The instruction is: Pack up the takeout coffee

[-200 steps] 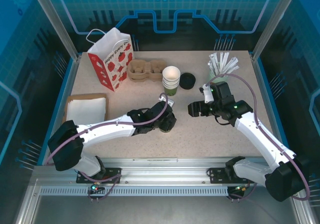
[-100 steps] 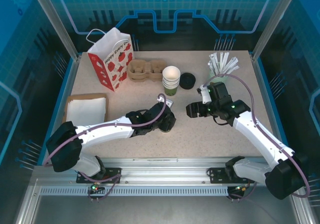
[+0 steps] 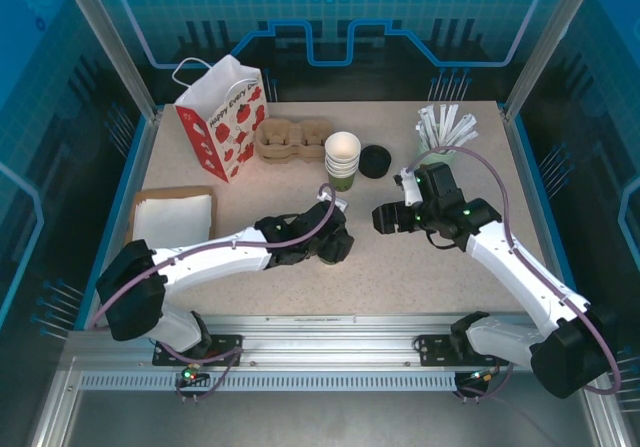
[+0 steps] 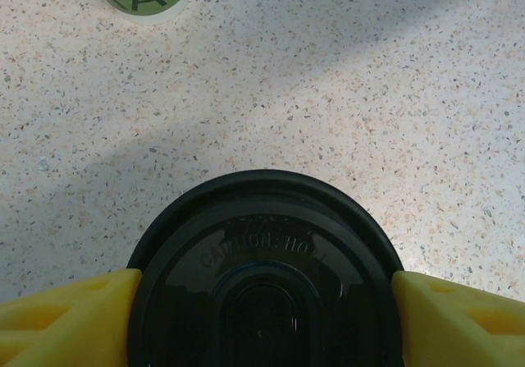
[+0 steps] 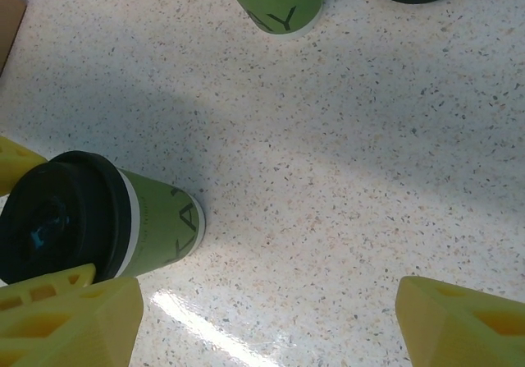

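Observation:
The takeout coffee (image 4: 262, 277), an olive-green cup (image 5: 156, 227) with a black lid, stands upright on the speckled table at mid-centre. My left gripper (image 4: 267, 281) reaches over it from the left (image 3: 335, 239), its yellow fingers (image 4: 74, 309) against both sides of the lid rim. In the right wrist view one of these fingers (image 5: 16, 163) flanks the lid. My right gripper (image 3: 385, 217) hovers just right of the cup, open (image 5: 267, 301), with bare table between its fingertips.
A stack of lidless green cups (image 3: 342, 159) and a pile of black lids (image 3: 374, 161) stand behind the coffee. A strawberry-print paper bag (image 3: 222, 117) and a cardboard cup carrier (image 3: 292, 139) sit at the back left. Sticks in a holder (image 3: 440, 132) are back right, a napkin tray (image 3: 172, 217) is left.
My right gripper has stayed almost in place. The left gripper and the cup have barely moved.

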Robot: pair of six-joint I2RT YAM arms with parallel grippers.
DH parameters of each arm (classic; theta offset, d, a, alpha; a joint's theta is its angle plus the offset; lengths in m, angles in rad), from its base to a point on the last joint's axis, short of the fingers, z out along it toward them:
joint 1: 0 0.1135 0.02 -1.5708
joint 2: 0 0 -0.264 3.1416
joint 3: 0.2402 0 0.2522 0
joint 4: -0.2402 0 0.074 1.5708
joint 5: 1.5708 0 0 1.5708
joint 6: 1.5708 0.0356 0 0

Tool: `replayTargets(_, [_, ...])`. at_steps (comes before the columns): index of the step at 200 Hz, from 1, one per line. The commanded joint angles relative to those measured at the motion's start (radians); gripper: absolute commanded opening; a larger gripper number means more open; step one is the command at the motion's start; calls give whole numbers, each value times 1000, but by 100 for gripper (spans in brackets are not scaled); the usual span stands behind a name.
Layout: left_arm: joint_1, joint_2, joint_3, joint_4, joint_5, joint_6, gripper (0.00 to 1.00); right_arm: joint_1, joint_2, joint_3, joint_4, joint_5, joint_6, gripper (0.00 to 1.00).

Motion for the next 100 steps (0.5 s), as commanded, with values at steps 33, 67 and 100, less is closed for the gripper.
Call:
replayTargets(33, [5,16,82,-63,16,25,82,14,7,47,-29,15,-9,82])
replayTargets(67, [9,-11,98,-62,21,30,88,15,4,50,-29,29,-11,82])
replayTargets(100, [49,-122,36,-55,68,-6,91,-4,-8,21,6,-37,7,83])
